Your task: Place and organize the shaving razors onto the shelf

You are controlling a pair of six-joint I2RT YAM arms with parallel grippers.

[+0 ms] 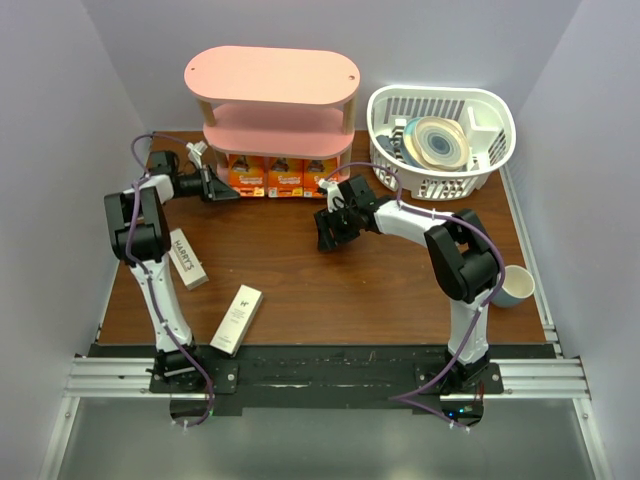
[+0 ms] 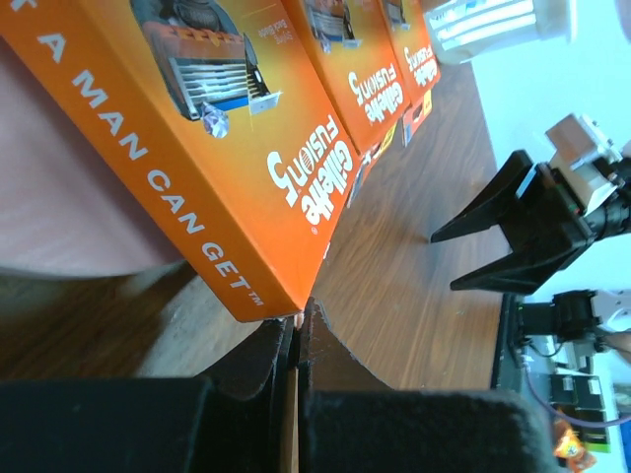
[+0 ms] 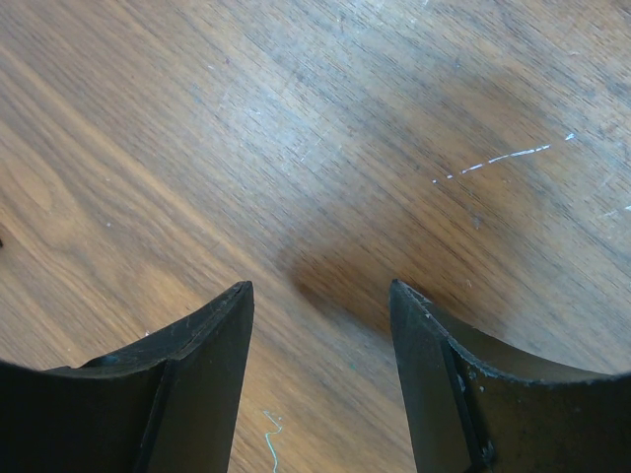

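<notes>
Top external view: the pink shelf (image 1: pixel 270 75) stands at 12 o'clock on the wooden table (image 1: pixel 330 290). Three orange Gillette Fusion5 packs (image 1: pixel 285 178) stand upright in a row at its lowest level; I cannot tell whether they rest on the bottom board or just in front of it. Two razor boxes lie flat on the table at about 8 o'clock, well apart from the shelf: the Harry's box (image 1: pixel 187 258), and the second whitish box (image 1: pixel 237 318) nearer the arm bases.

The left gripper (image 1: pixel 218 186) sits at the 9 o'clock end of the row. In the left wrist view its jaws are pressed together with nothing between them, the tips touching the nearest pack's lower corner. The right gripper (image 1: pixel 333 228) hangs over bare wood near the centre, jaws spread wide and holding nothing.

Both loose boxes look like light, stiff cardboard with smooth faces, so they should slide easily under a nudge and dent if squeezed hard. Pinching across the narrow width near mid-length seems the safest hold. The orange packs are thin and tall, and likely to topple if bumped.

A white basket (image 1: pixel 440 185) sits at 1 o'clock and a mug (image 1: pixel 517 285) at 4 o'clock.
</notes>
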